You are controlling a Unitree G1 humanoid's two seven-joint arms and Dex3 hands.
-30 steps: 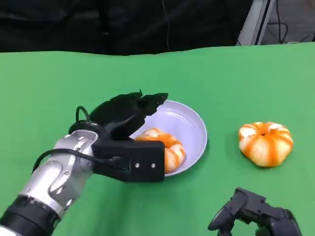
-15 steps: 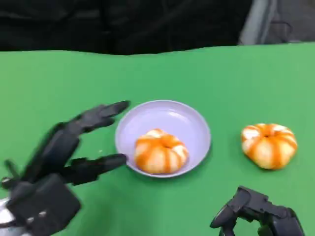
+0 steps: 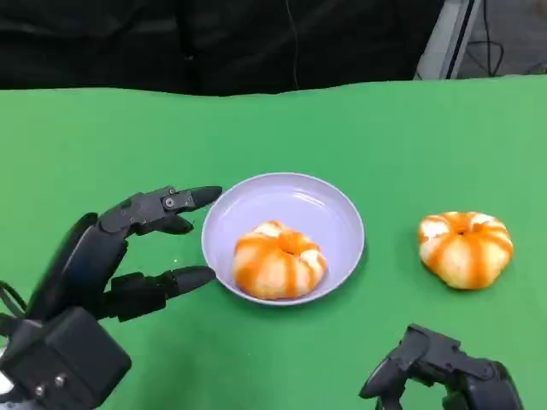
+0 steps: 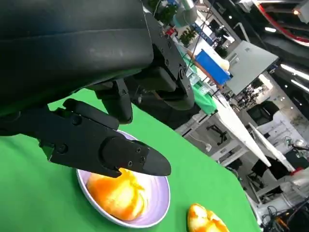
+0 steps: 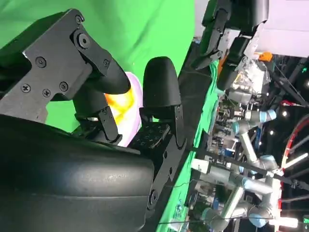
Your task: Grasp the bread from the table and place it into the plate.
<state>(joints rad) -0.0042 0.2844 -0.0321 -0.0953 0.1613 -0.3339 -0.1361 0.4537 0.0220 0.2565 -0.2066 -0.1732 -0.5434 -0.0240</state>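
Head view: my left hand (image 3: 111, 256) is held above the green tabletop (image 3: 410, 137), just left of the lavender plate (image 3: 333, 205). Fingers (image 3: 167, 203) spread wide, holding nothing; tips point at the plate rim, close to it, contact not clear. A second ago this hand lay over the plate with the bread under it; half a second ago it was already off to the left, blurred. Now it is sharp and drawn slightly farther down and left. The bread (image 3: 278, 260) lies in the plate, toward the near-left side, free of my fingers. It has not shifted since half a second ago. A second bread (image 3: 464, 248) rests on the tabletop well right of the plate, same spot in all three frames. My right hand (image 3: 440, 367) sits at the lower right edge, fingers curled in, nothing in them, unchanged.

Left wrist view: my left fingers (image 4: 111, 152) reach out apart above the plate (image 4: 159, 198); the bread (image 4: 116, 193) sits inside it. The second bread (image 4: 205, 220) lies on the green beyond.

Right wrist view: my right fingers (image 5: 159, 92) bent inward, empty. Past them, a sliver of the plate (image 5: 136, 82) and bread (image 5: 118, 101).
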